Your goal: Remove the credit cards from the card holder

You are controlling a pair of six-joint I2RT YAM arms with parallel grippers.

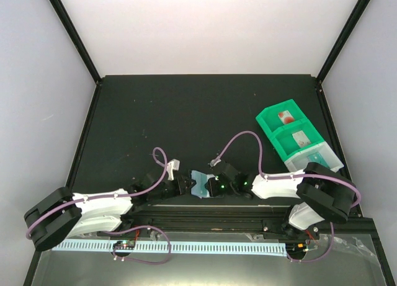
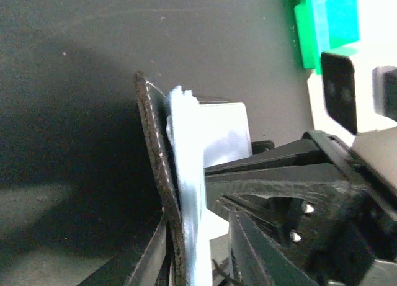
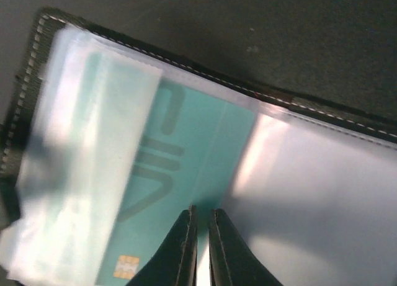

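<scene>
Right gripper (image 3: 201,214) has its 2 fingers almost together, with only a thin slit between them. The tips sit on the line where the teal card (image 3: 186,149) meets the clear sleeves (image 3: 322,193). Whether a sleeve leaf or the card's edge is in that slit, I cannot tell. The card lies inside its sleeve, chip near the lower edge, not yet pulled out. Around it is the card holder (image 2: 154,168), opened and held up above the table (image 1: 186,112) between both arms. Left gripper (image 1: 185,187) is open around it from the other side, as far as its wrist view shows. Well apart to the right stands the green tray (image 1: 268,123), with 2 pale cards (image 1: 286,117) in separate compartments.

My judgement of the risks:
- If the fingers catch only the slippery plastic, a pull will drag the sleeve and twist the holder, not free the card.
- If the left grip is weak, the whole holder may slide out and drop.
- A card pulled at an angle may jam in the sleeve mouth.
</scene>
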